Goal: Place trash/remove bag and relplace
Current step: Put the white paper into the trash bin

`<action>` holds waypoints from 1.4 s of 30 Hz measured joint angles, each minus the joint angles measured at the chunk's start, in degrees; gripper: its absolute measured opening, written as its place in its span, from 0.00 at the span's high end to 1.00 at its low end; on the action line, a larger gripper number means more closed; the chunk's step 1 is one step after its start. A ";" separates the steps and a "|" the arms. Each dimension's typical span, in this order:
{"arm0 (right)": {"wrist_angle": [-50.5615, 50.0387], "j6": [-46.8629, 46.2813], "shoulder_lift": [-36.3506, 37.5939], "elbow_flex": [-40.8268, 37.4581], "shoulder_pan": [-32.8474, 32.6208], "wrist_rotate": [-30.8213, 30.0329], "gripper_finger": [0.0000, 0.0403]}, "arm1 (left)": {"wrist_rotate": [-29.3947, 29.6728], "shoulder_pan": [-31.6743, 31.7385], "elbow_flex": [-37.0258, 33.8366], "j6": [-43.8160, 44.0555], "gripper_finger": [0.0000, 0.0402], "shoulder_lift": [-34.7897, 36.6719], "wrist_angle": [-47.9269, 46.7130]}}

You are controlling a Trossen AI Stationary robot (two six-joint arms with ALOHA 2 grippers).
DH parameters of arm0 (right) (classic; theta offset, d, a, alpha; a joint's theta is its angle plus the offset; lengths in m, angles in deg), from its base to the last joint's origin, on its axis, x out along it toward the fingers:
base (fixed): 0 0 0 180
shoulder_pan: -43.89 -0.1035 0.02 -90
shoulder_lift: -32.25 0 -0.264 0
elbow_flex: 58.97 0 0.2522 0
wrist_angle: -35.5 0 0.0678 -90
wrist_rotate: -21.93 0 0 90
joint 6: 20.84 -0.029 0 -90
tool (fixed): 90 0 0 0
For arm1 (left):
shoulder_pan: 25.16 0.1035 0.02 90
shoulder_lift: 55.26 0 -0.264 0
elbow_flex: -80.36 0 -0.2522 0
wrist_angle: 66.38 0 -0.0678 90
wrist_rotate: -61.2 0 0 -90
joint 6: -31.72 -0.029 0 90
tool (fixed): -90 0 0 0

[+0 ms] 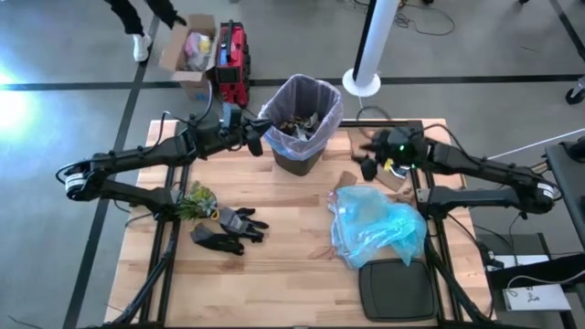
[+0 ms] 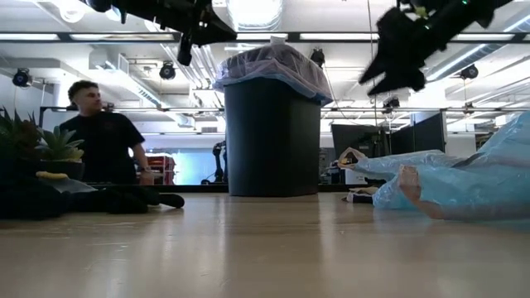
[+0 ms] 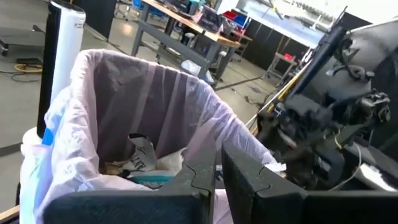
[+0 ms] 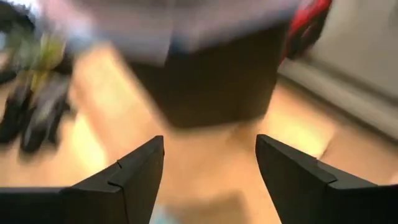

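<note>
Lying at the table's front edge in the high view, a black tray (image 1: 397,290) is sitting just below a light blue plastic bag (image 1: 379,224), which is sprawling across the right half of the wooden table (image 1: 292,283). Black gloves (image 1: 228,228) are resting left of centre, beside a small green plant (image 1: 195,201).

Standing at the back of the table, a dark bin (image 2: 272,136) is wearing another bag (image 1: 318,96), whose pale lavender rim is folding over the bin's edge. Trash (image 1: 297,123) is lying inside it, with crumpled paper showing in the left wrist view (image 3: 140,158).

Hovering just left of the bin's rim, the left gripper (image 1: 257,142) is keeping its fingers (image 3: 199,180) pressed together, holding nothing. On the bin's right, the right gripper (image 1: 370,166) is hanging above the table with its fingers (image 4: 134,171) spread apart and nothing between them.

A person (image 2: 103,145) is standing beyond the table.
</note>
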 joint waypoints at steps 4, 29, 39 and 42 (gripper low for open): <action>-6.81 -1.47 -0.30 -1.25 -5.75 3.79 0.43 | -0.98 -0.26 -0.02 -3.15 0.97 1.48 -0.57; 3.92 -7.31 -42.94 8.73 -37.32 2.97 0.43 | -3.36 -19.53 -4.49 -13.32 0.97 14.29 -40.27; 5.13 5.03 -69.11 47.63 -37.39 2.91 0.47 | -2.81 -29.68 -14.18 -4.88 0.97 14.32 -31.95; -3.87 14.17 -70.87 57.90 -38.01 2.11 0.46 | 0.64 -34.13 -15.62 -1.73 0.97 14.09 -29.05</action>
